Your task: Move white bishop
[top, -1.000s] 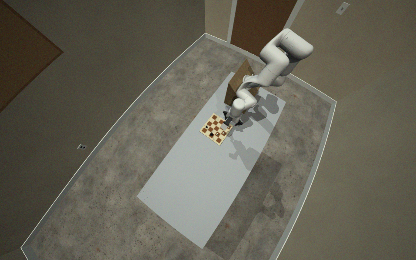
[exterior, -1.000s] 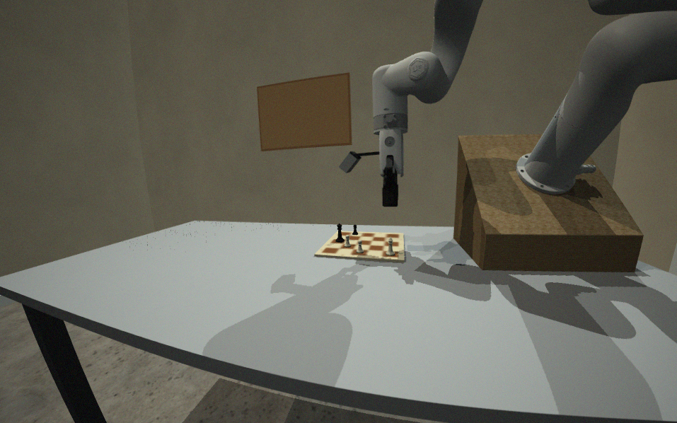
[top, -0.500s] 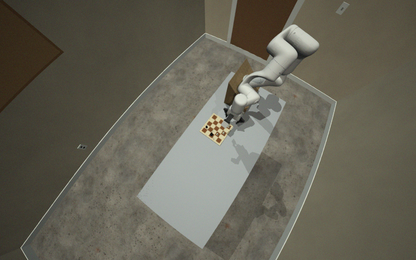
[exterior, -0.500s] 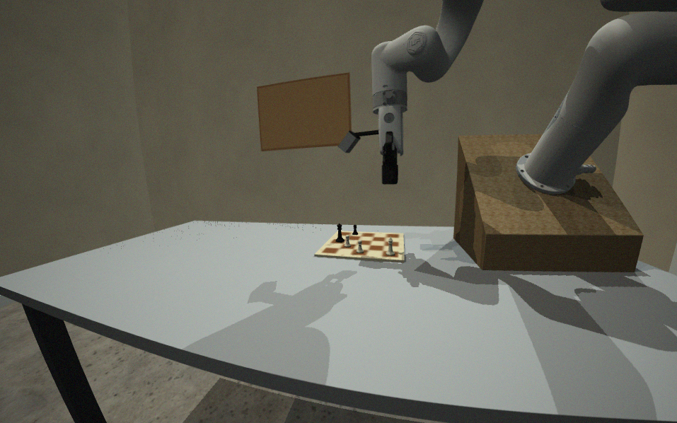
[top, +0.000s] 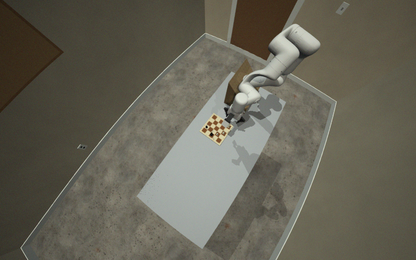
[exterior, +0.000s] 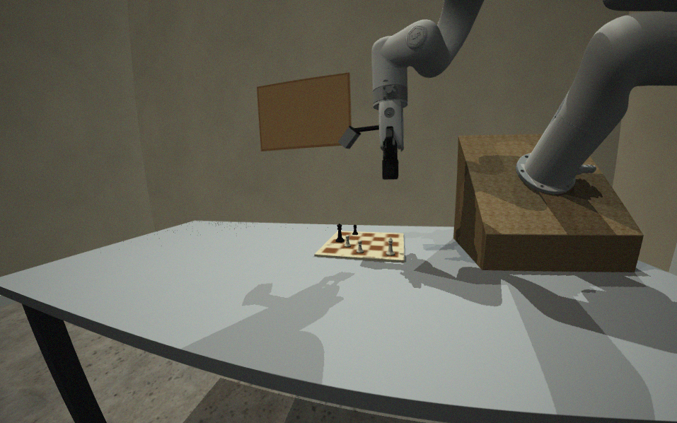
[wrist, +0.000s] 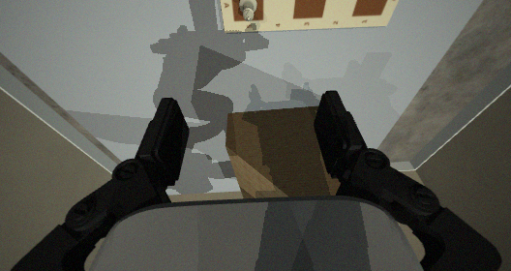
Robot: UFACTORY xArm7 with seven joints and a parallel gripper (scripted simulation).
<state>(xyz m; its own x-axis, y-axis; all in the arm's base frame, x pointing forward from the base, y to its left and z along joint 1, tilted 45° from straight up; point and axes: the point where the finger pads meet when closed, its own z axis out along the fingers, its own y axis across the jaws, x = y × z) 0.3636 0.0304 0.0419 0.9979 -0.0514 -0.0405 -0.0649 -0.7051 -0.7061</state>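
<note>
The white bishop [top: 228, 126] [exterior: 390, 247] [wrist: 248, 7] stands upright on the brown corner square A5 of the chessboard [top: 200, 131] [exterior: 321, 255] [wrist: 278, 9]. Its base appears inside the square in the wrist view. My gripper [top: 234, 116] [exterior: 390, 177] [wrist: 250, 110] is open with nothing between its fingers. It hangs well above the board's height, near the bishop's corner. In the top view the arm and wrist camera cover part of the board near that corner.
A tall black piece [top: 211, 134] [exterior: 339, 233], a small black piece [top: 206, 126] [exterior: 354, 230] and two small white pieces, one [top: 217, 134] [exterior: 347, 241] farther from the bishop and one [top: 223, 132] [exterior: 359, 247] nearer, stand upright. The wooden base block [exterior: 556, 252] [wrist: 290, 147] is beside the board.
</note>
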